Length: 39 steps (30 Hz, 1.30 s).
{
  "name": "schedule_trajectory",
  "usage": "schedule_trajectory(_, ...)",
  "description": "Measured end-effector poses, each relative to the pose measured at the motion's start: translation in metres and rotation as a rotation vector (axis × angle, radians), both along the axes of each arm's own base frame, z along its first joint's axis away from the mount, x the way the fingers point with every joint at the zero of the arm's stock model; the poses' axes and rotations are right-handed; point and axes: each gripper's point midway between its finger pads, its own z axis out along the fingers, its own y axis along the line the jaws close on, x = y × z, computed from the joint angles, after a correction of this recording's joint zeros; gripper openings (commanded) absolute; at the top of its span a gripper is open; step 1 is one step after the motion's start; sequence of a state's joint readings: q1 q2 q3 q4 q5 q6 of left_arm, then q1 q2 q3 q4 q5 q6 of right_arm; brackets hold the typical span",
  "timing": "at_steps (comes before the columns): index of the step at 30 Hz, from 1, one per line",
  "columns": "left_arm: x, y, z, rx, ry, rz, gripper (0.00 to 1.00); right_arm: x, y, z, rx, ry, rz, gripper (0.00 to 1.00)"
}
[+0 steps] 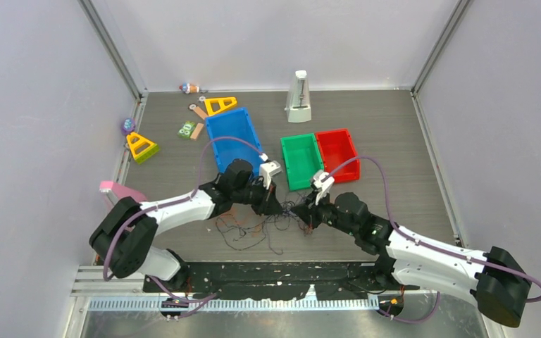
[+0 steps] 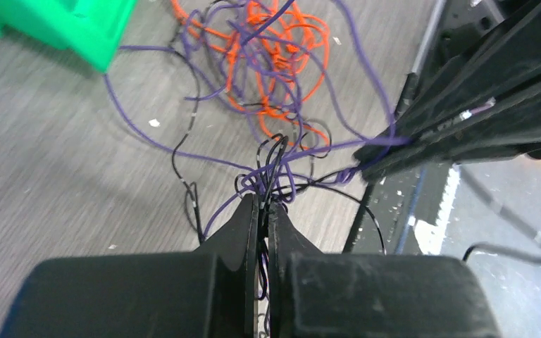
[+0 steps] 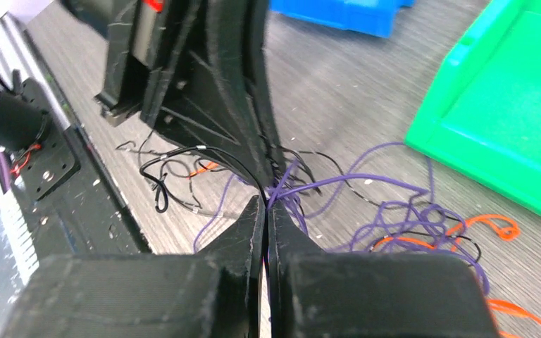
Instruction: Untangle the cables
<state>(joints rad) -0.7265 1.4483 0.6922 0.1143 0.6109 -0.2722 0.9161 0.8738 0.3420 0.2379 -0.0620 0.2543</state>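
Two black two-finger robot claws meet almost tip to tip, low over a grey wood-grain table (image 1: 394,141). The left claw (image 2: 263,205) has its jaws pressed together, clamped on a small knot in the thin orange, purple and black cables (image 2: 271,67). Purple and black strands bunch right at its fingertips, and one black strand runs down into the slit between them. Ahead of this claw the loose bulk of the cables lies on the table. The orange loops lie farthest out, and a bright green plastic bin (image 2: 63,24) sits ahead and to the left. Just right of the left claw's tips, the right claw (image 3: 265,204) is likewise closed tight, pinching purple strands from the same knot, with a black loop arching away to its left. The rest of the tangle trails off ahead of it and to its right. The main risk appears to be that both claws grip the same snarl so close together that drawing apart would cinch the knot tighter instead of freeing a strand. The strands are far thinner than the fingers, so they could slip out of a pinch or be overstrained by a hard pull. With the tips this near each other, a small misjudged motion could also knock the claws together.
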Motion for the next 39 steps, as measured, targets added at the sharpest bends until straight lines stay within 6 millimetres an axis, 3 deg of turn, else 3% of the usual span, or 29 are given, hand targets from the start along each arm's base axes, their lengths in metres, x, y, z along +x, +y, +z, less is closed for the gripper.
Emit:
schedule_trajectory(3,0.008,0.011,0.004,0.014,-0.054,0.074,0.0,0.01,-0.012,0.004,0.004,-0.002,-0.1,0.05)
schedule_trajectory(6,0.02,0.035,0.019,-0.015,-0.139,0.194,0.0,0.022,-0.036,0.006,0.011,0.007,-0.26,0.05)
schedule_trajectory(12,0.039,0.07,0.046,-0.102,-0.268,0.403,0.0,0.036,-0.11,-0.005,0.038,0.119,-0.7,0.05)
schedule_trajectory(16,0.039,0.084,0.05,-0.13,-0.302,0.485,0.0,0.033,-0.146,0.001,0.154,0.171,-0.903,0.05)
schedule_trajectory(20,0.056,0.114,0.047,-0.093,-0.351,0.652,0.0,0.03,-0.204,0.0,0.179,0.127,-1.161,0.05)
schedule_trajectory(23,0.063,0.126,0.045,-0.069,-0.365,0.721,0.0,0.025,-0.225,-0.003,0.167,0.106,-1.247,0.06)
schedule_trajectory(24,0.064,0.128,0.045,-0.064,-0.368,0.736,0.0,0.024,-0.229,-0.004,0.16,0.101,-1.264,0.08)
schedule_trajectory(25,0.065,0.13,0.046,-0.062,-0.37,0.747,0.0,0.022,-0.235,-0.004,0.149,0.096,-1.287,0.24)
schedule_trajectory(26,0.065,0.13,0.046,-0.063,-0.372,0.75,0.0,0.022,-0.236,-0.004,0.148,0.094,-1.29,0.34)
schedule_trajectory(27,0.065,0.13,0.047,-0.067,-0.373,0.745,0.0,0.022,-0.238,-0.002,0.143,0.089,-1.296,0.54)
schedule_trajectory(29,0.062,0.124,0.047,-0.077,-0.37,0.71,0.0,0.024,-0.234,0.001,0.097,0.073,-1.267,0.72)
schedule_trajectory(32,0.054,0.113,0.043,-0.086,-0.352,0.629,0.0,0.03,-0.211,0.002,0.004,0.069,-1.13,0.79)
schedule_trajectory(35,0.045,0.101,0.04,-0.105,-0.327,0.543,0.0,0.035,-0.168,0.003,-0.056,0.074,-0.9,0.83)
schedule_trajectory(39,0.034,0.088,0.051,-0.169,-0.328,0.451,0.0,0.035,-0.114,0.009,-0.071,0.051,-0.613,0.85)
